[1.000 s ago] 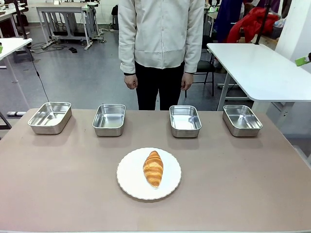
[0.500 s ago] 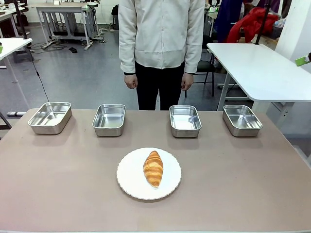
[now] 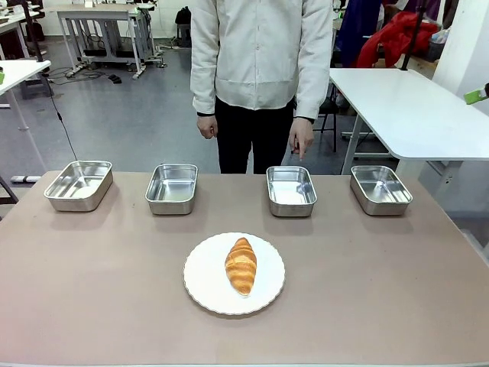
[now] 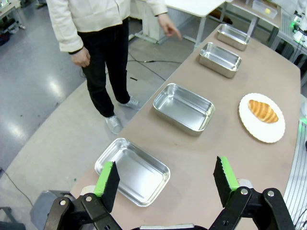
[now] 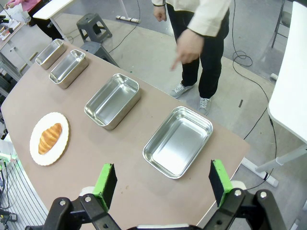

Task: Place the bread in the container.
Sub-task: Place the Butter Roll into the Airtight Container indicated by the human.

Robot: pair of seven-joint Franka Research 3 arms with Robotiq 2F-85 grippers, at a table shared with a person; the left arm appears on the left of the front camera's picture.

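The bread, a golden-brown croissant, lies on a round white plate at the table's near middle. Several steel pans stand in a row along the far edge; any of them could be the container. The person's hand points a finger down just behind the pan right of centre. My left gripper hangs open high above the row's left end pan, with the bread far off. My right gripper is open above the right end pan, with the bread far off and the pointing hand beyond.
The other pans sit at the far left, left of centre and far right. The person stands at the far edge behind the middle. Bare tabletop surrounds the plate. A white table stands beyond the right corner.
The person has shifted slightly right and brought one hand forward, its finger now pointing down toward the pan right of centre. The bread, plate and pans have not moved.
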